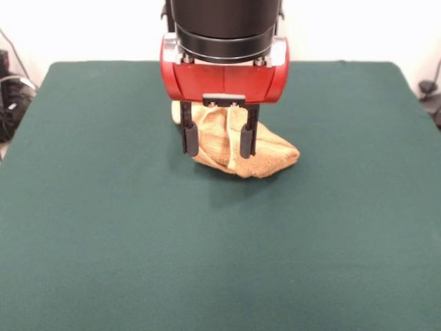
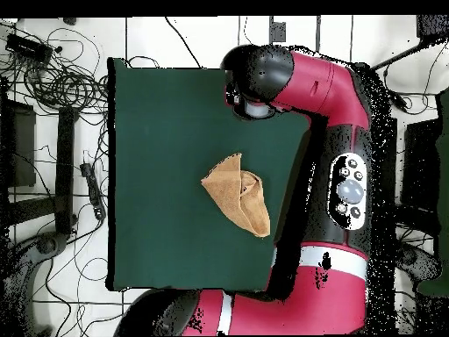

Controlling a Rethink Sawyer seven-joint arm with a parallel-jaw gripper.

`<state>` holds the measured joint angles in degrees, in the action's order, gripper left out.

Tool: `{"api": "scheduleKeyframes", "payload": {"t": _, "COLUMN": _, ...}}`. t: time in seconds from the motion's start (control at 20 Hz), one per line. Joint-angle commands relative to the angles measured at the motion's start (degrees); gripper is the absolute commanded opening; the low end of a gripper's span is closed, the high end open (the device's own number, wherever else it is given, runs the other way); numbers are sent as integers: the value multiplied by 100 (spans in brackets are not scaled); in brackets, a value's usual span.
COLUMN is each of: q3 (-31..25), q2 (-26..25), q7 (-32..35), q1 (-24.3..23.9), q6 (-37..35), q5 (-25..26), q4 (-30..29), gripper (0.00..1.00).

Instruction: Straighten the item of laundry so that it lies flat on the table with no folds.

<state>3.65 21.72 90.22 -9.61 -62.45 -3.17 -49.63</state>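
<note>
**Crumpled towel waits on green tabletop**

Front view: gripper (image 1: 218,141) hangs with fingers (image 1: 189,138) spread apart, empty, before the folded towel (image 1: 265,155); overhead view also shows the towel (image 2: 238,195) bunched into a wedge near the tabletop's (image 2: 158,132) centre.

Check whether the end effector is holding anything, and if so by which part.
Nothing is held. The end effector is open, and the overhead view shows it apart from the towel, which lies folded on the table.
</note>
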Motion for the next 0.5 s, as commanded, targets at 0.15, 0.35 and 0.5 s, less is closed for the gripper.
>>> {"api": "scheduleKeyframes", "payload": {"t": 0.15, "q3": -450, "q2": 8, "q7": 602, "q1": 62, "q6": 214, "q5": -87, "q4": -1021, "gripper": 100}}
{"api": "scheduleKeyframes", "payload": {"t": 0.35, "q3": -454, "q2": -11, "q7": 608, "q1": 63, "q6": 187, "q5": -90, "q4": -984, "gripper": 100}}
{"api": "scheduleKeyframes", "payload": {"t": 0.5, "q3": -453, "q2": -20, "q7": 613, "q1": 66, "q6": 170, "q5": -92, "q4": -964, "gripper": 100}}
